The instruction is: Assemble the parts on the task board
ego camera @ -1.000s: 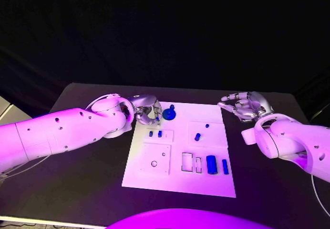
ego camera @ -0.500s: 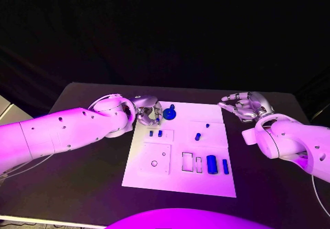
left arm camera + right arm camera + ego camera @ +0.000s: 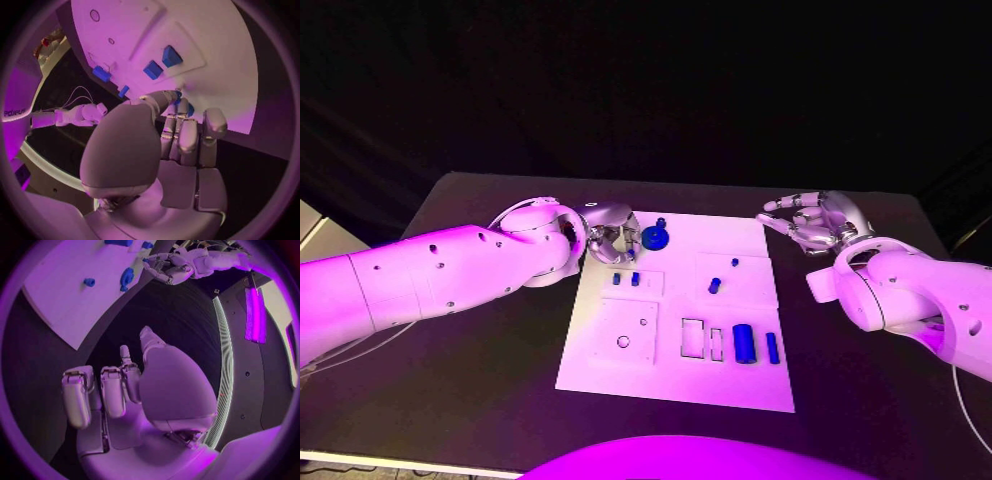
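Left robot hand (image 3: 609, 243) looks pinched on a small blue part (image 3: 181, 102) at the white task board's (image 3: 678, 385) far-left corner, right robot hand (image 3: 816, 222) idles empty, fingers loosely curled, so next it'll need lining up over a slot.

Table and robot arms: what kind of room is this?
Probably a robot lab or test stand. A white board with small blue parts lies on a black table, black curtains hang behind, and coloured light washes over everything.

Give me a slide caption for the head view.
Left hand at the task board's far-left corner beside a blue part; right hand hovers off-board.
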Robot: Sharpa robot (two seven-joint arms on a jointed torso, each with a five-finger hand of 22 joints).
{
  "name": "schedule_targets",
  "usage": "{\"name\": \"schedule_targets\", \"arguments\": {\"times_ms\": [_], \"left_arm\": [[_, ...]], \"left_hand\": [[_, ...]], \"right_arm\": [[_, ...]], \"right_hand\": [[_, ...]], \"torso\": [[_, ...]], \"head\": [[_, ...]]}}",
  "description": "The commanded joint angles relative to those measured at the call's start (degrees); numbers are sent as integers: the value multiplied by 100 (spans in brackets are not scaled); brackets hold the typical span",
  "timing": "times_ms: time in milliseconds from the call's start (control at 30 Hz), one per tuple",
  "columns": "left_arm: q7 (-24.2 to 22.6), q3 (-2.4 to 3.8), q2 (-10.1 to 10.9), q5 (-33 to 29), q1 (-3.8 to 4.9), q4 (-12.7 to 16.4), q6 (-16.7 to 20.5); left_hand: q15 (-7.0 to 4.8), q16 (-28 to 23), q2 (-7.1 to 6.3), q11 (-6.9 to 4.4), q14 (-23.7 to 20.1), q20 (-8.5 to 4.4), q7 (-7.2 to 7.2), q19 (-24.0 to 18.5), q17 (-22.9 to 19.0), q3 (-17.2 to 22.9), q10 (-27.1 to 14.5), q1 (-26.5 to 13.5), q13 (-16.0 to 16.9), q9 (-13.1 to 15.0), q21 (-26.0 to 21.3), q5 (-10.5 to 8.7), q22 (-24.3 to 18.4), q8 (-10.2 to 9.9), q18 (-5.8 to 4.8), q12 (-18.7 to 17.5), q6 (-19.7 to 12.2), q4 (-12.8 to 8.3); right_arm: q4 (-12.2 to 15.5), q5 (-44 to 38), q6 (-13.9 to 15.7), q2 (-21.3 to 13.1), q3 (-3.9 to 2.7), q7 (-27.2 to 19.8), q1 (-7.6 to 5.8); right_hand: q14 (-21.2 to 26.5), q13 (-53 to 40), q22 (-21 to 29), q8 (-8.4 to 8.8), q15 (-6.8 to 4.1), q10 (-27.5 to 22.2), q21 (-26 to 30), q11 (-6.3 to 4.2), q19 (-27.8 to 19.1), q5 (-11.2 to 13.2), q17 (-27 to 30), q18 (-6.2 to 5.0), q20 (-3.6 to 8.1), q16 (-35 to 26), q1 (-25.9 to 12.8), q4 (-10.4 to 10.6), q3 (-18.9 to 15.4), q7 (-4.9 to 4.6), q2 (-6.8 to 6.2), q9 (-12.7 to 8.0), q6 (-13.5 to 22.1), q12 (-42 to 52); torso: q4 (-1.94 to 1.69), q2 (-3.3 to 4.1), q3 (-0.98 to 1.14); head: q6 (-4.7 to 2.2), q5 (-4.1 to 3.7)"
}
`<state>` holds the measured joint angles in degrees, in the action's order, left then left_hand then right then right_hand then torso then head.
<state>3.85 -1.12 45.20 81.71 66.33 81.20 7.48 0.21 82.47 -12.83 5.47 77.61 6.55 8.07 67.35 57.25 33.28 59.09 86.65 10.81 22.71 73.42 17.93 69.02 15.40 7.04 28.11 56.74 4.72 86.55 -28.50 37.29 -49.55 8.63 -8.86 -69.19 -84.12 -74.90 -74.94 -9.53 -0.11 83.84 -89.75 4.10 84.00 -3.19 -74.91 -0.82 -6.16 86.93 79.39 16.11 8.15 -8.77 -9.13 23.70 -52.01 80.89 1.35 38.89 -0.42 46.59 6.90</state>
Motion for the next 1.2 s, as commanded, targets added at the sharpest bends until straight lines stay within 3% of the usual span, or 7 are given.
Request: {"name": "schedule_targets", "arguments": {"times_ms": [33, 833, 1200], "left_arm": [[7, -2, -15, 8, 3, 1, -165], [16, -41, -77, 23, 2, -69, -230], [-3, -60, -127, 38, -2, -111, -227]], "left_hand": [[21, -15, 2, -128, -2, 11, 3, -32, -1, 2, 179, -36, -7, 5, -34, 3, -8, -37, -47, -38, 41, -32], [21, -17, -4, -130, -11, 13, 1, -44, -13, 4, 189, -51, -7, 8, -43, -5, -14, -53, -45, -66, 42, -45], [31, -4, -54, -128, -26, 29, -3, -90, -13, -108, 203, -240, -12, 32, -109, -164, -57, -134, -37, -221, 19, -13]], "right_arm": [[4, -49, -76, 5, -1, -69, 3], [2, -51, -71, 8, -1, -71, 3], [6, -51, -74, 0, -1, -71, 3]], "right_hand": [[-411, -841, -1498, -21, -4, -43, -12, -2, 593, -23, -794, 79, 26, -34, -9, 10, -25, -9, 43, 7, 41, 0], [-411, -841, -1498, -21, -4, -43, -12, -2, 593, -23, -794, 79, 26, -34, -9, 10, -25, -9, 43, 7, 41, 0], [-411, -841, -1498, -21, -4, -43, -12, -2, 593, -23, -794, 79, 26, -34, -9, 10, -25, -9, 43, 7, 41, 0]], "torso": [[-4, -1, -4], [-1, 1, -1], [-3, 1, -2]], "head": [[-1, 5], [4, 4], [0, -6]]}}
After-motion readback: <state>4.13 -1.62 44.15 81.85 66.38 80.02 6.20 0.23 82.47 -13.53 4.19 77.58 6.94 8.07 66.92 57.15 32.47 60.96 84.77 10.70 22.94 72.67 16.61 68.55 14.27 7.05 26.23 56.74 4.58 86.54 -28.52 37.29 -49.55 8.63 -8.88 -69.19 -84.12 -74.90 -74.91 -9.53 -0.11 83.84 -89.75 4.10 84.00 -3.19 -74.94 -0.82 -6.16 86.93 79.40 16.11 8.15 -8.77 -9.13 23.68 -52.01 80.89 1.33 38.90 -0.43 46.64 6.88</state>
